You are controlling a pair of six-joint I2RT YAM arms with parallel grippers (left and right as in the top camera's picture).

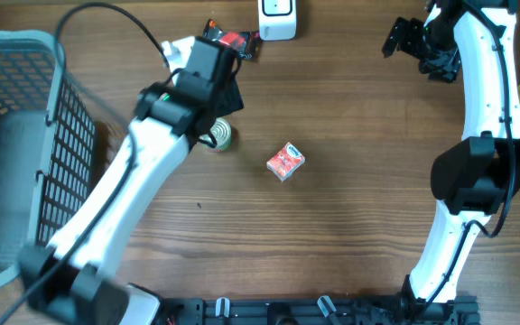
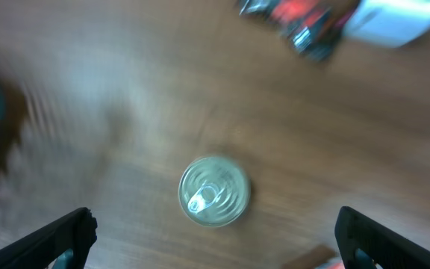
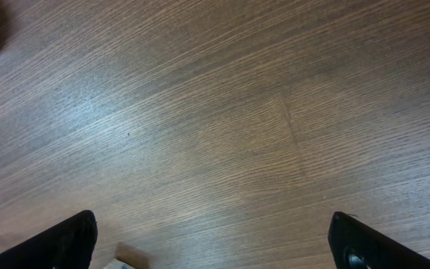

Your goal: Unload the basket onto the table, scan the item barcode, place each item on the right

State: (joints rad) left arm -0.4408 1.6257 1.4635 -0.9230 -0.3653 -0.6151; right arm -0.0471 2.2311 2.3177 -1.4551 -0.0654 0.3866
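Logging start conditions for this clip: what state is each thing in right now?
can: upright, lid sealed, untouched
red box: lying flat, untouched
basket: upright
left gripper: jaws open, empty, over the can
right gripper: jaws open, empty

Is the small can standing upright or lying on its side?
Upright. The can shows its round lid and pull tab facing up in the left wrist view.

red carton [image 1: 285,162], silver can [image 2: 214,191], grey mesh basket [image 1: 66,126], brown wood-grain table [image 1: 350,226]
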